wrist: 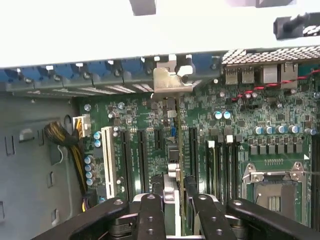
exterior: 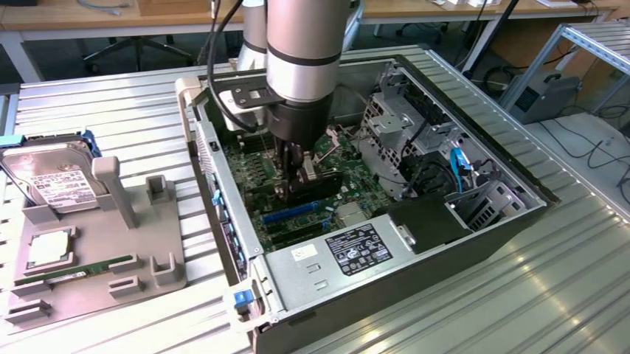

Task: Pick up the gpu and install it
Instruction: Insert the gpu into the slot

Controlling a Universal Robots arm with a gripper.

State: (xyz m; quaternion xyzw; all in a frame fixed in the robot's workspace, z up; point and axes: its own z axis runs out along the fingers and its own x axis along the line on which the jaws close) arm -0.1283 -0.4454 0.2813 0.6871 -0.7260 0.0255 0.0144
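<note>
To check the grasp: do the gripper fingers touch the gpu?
Touching. In the wrist view the fingers press both sides of the gpu, standing on edge.

We see the robot's arm [exterior: 303, 51] reaching straight down from above, its grey wrist vertical and a black cable trailing alongside. The hand [exterior: 300, 184] hangs low at the arm's end, its two black fingers [wrist: 150, 217] pointing downward, drawn close together and clamped on the gpu [wrist: 172, 150] held edge-on between them.
</note>
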